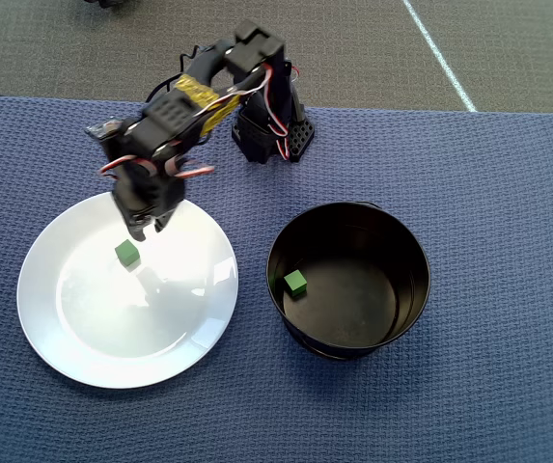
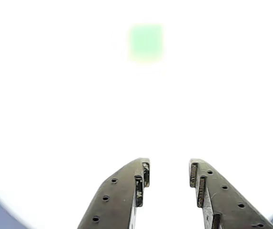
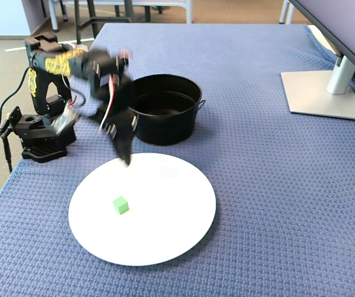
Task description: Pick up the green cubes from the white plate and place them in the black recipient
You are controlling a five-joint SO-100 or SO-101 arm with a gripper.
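Note:
One green cube (image 1: 127, 254) lies on the white plate (image 1: 83, 338); it also shows in the fixed view (image 3: 121, 205) on the plate (image 3: 177, 229) and, washed out, in the wrist view (image 2: 146, 42). A second green cube (image 1: 295, 282) lies on the bottom of the black pot (image 1: 411, 318), at its left side; the fixed view shows the pot (image 3: 171, 127) but not that cube. My gripper (image 1: 146, 227) hovers over the plate's far edge, just short of the plate cube. Its jaws are apart and empty in the wrist view (image 2: 169, 174). In the fixed view the gripper (image 3: 126, 158) is blurred.
The arm's base (image 1: 274, 135) stands at the back of the blue woven cloth (image 1: 508, 193). A monitor stand (image 3: 326, 93) sits at the far right of the table in the fixed view. The table's edge runs along the top of the overhead view.

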